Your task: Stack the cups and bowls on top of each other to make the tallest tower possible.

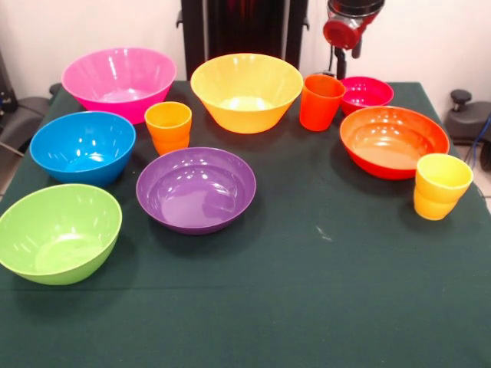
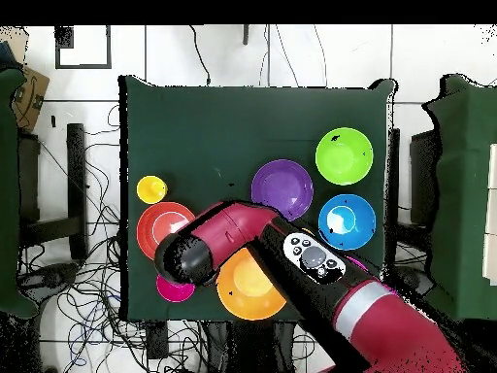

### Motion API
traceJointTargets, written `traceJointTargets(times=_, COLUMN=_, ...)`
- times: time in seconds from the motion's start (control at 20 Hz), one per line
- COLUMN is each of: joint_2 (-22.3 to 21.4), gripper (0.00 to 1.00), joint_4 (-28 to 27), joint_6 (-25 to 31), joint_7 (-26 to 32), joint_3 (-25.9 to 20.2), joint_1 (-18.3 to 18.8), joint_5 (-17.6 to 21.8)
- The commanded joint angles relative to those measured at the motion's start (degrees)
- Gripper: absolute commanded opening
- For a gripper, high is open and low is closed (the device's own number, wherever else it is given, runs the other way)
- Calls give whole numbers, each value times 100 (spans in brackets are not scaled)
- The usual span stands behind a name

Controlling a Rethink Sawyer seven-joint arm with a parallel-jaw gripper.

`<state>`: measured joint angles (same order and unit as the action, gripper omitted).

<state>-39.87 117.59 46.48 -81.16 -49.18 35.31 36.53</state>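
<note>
Nothing stacked yet, all bowls and cups standing apart on the table (image 1: 307,307); gripper (image 1: 339,61) hangs far right above the small magenta-red bowl (image 1: 367,92), finger opening cannot be told; best descend centred on its rim.

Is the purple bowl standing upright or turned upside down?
Upright. The front view shows the purple bowl with its open mouth facing up and its inside bottom visible; it is empty.

A dark green cloth (image 1: 322,307) covers the table. Behind it stands a plain pale wall (image 1: 430,38). The overhead view shows a white tiled floor (image 2: 243,58) strewn with black cables (image 2: 82,301) at the left.
</note>
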Motion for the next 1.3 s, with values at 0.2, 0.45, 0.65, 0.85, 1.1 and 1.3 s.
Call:
traceJointTargets(times=0.2, joint_2=143, gripper=100, joint_4=304, joint_6=103, joint_7=601, joint_3=132, joint_1=163, joint_5=384)
traceJointTargets(times=0.45, joint_2=259, gripper=100, joint_4=259, joint_6=45, joint_7=474, joint_3=190, joint_1=43, joint_5=445)
traceJointTargets(times=0.65, joint_2=419, gripper=100, joint_4=184, joint_6=90, joint_7=607, joint_3=156, joint_1=-16, joint_5=483)
traceJointTargets(times=0.85, joint_2=409, gripper=100, joint_4=105, joint_6=308, joint_7=767, joint_3=40, joint_1=-80, joint_5=394)
traceJointTargets(times=1.1, joint_2=223, gripper=100, joint_4=178, joint_6=368, joint_7=712, joint_3=-105, joint_1=-74, joint_5=218)
traceJointTargets(times=1.3, joint_2=23, gripper=100, joint_4=318, joint_6=502, joint_7=756, joint_3=-357, joint_1=32, joint_5=-79)
